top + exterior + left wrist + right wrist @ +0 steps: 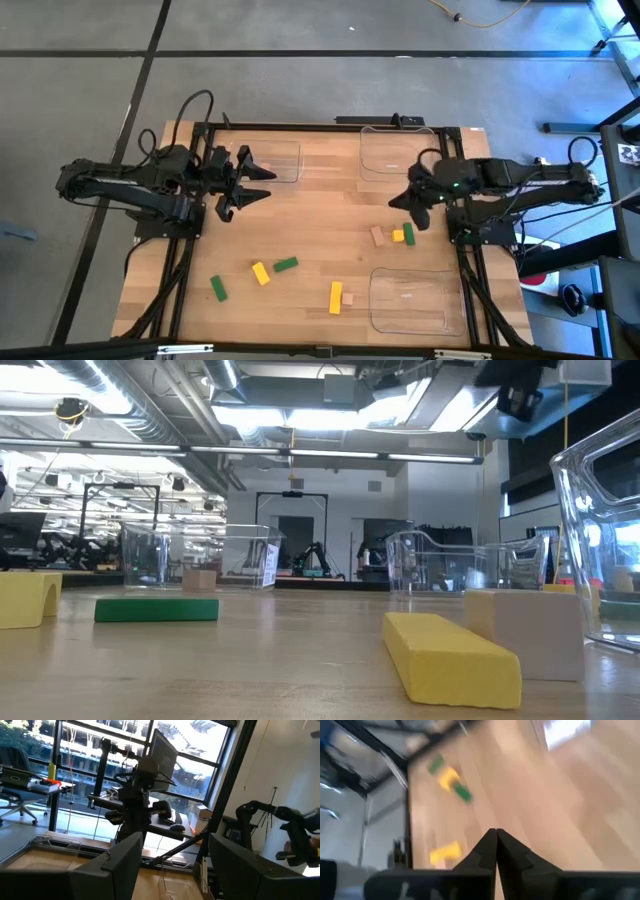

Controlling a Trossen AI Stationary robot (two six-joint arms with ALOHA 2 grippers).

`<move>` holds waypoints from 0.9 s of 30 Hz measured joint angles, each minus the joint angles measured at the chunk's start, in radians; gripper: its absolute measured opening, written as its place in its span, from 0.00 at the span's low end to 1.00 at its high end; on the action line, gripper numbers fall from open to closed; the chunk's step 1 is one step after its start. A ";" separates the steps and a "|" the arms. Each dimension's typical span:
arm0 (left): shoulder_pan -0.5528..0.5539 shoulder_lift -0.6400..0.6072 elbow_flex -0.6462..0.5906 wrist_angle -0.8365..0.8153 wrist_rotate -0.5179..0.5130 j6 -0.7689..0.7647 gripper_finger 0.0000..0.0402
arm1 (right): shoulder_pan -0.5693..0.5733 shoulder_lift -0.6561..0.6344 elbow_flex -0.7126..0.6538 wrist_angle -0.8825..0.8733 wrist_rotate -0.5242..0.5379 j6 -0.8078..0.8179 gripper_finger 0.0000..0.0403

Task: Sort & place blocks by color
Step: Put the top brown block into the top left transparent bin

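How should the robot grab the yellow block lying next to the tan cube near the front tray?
Probably from straight above, closing the fingers across the narrow width near one end of the yellow bar. It lies flat and long. The tan cube touches one long side near the middle, so grip away from there. The right gripper is nearer.

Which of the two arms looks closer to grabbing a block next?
The right. Its right gripper moves well above the tan, yellow and green blocks, fingers shut. The left gripper is open, far from any block.
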 joint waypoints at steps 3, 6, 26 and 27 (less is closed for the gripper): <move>0.000 0.000 0.000 0.000 0.000 0.000 0.55 | 0.024 0.079 0.055 -0.131 -0.030 0.112 0.01; 0.000 0.000 0.000 0.000 0.000 0.000 0.55 | 0.046 0.131 0.064 -0.190 -0.094 0.178 0.02; 0.000 0.000 0.000 0.000 -0.027 0.000 0.55 | 0.061 0.298 0.020 -0.194 -0.101 0.354 0.08; 0.000 0.000 0.000 0.000 -0.027 0.000 0.55 | 0.061 0.310 0.020 -0.194 -0.101 0.373 0.10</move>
